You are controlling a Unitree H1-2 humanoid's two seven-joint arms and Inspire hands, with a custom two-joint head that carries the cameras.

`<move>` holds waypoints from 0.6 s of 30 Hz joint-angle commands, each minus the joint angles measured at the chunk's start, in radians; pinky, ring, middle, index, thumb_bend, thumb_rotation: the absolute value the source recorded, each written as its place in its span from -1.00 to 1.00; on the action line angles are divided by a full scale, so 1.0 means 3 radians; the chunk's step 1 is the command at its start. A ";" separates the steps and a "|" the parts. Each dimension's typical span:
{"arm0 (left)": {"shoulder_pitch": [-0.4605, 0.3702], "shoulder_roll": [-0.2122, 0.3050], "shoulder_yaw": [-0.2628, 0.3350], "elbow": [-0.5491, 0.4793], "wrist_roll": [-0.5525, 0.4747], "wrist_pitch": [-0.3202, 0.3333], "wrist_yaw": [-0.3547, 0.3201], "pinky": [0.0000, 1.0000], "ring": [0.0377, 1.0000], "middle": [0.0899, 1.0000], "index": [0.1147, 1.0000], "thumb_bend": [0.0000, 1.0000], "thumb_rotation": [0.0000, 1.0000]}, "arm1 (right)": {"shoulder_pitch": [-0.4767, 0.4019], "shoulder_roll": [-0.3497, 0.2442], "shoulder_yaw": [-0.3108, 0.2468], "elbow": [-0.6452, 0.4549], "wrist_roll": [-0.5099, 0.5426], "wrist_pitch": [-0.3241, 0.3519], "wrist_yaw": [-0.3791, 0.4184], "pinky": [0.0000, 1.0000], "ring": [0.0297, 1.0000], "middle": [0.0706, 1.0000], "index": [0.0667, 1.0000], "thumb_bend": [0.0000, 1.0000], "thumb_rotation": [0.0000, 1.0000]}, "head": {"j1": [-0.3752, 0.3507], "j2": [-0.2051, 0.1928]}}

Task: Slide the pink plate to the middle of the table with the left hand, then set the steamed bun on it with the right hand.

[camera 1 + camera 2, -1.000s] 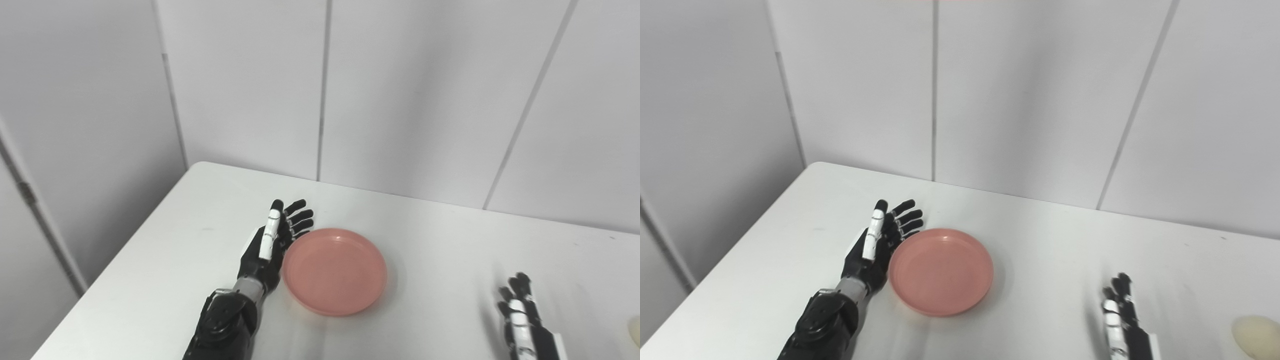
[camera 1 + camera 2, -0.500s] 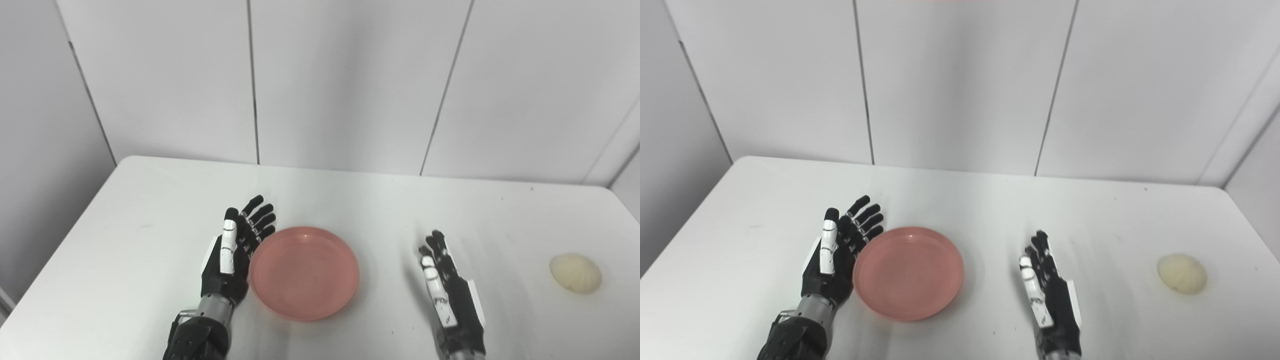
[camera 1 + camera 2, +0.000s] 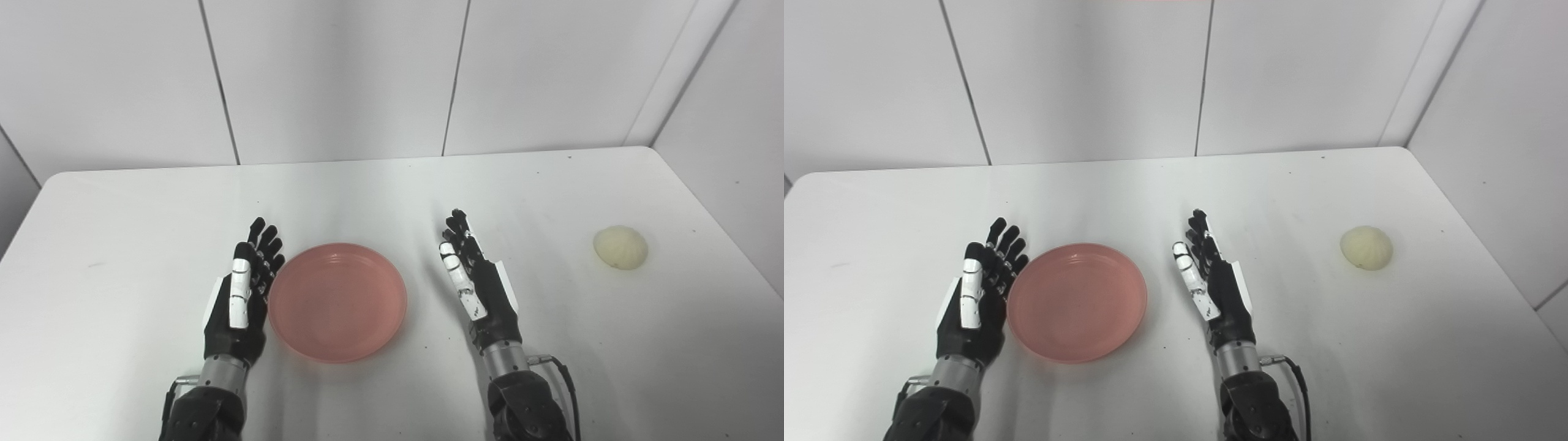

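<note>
A round pink plate (image 3: 337, 301) lies flat on the white table (image 3: 392, 202), near its middle. My left hand (image 3: 242, 298) stands on edge against the plate's left rim, open, fingers straight and pointing away from me. My right hand (image 3: 474, 283) is open too, upright on edge a short way right of the plate and not touching it. The pale yellow steamed bun (image 3: 620, 247) sits far off to the right, near the table's right edge, well clear of both hands.
White wall panels (image 3: 343, 73) rise directly behind the table's far edge. A side wall (image 3: 729, 122) closes in along the right edge, close to the bun. A cable (image 3: 560, 373) loops from my right wrist.
The camera has swung right, bringing the bun and the right edge into view. My right hand has come up from the bottom edge and forward, to stand beside the plate.
</note>
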 commanded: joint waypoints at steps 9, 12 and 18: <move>-0.0115 -0.0070 -0.0091 0.0205 0.0106 -0.0237 -0.0049 1.00 1.00 1.00 1.00 0.28 1.00 | -0.0371 -0.0224 -0.0359 -0.0116 0.0063 0.0049 -0.0111 0.96 0.89 0.88 0.89 0.12 0.63 | 0.0014 -0.0169; -0.0143 -0.0089 -0.0106 0.0290 0.0150 -0.0306 -0.0024 1.00 1.00 1.00 1.00 0.28 1.00 | -0.0463 -0.0359 -0.0526 -0.0163 0.0062 0.0110 -0.0172 0.87 0.83 0.83 0.82 0.24 0.52 | 0.0059 -0.0213; -0.0200 -0.0134 -0.0110 0.0474 0.0213 -0.0476 -0.0003 1.00 1.00 1.00 1.00 0.25 1.00 | -0.0576 -0.0752 -0.0755 -0.0220 0.0044 0.0228 -0.0166 0.94 0.84 0.85 0.85 0.17 0.40 | 0.0118 -0.0284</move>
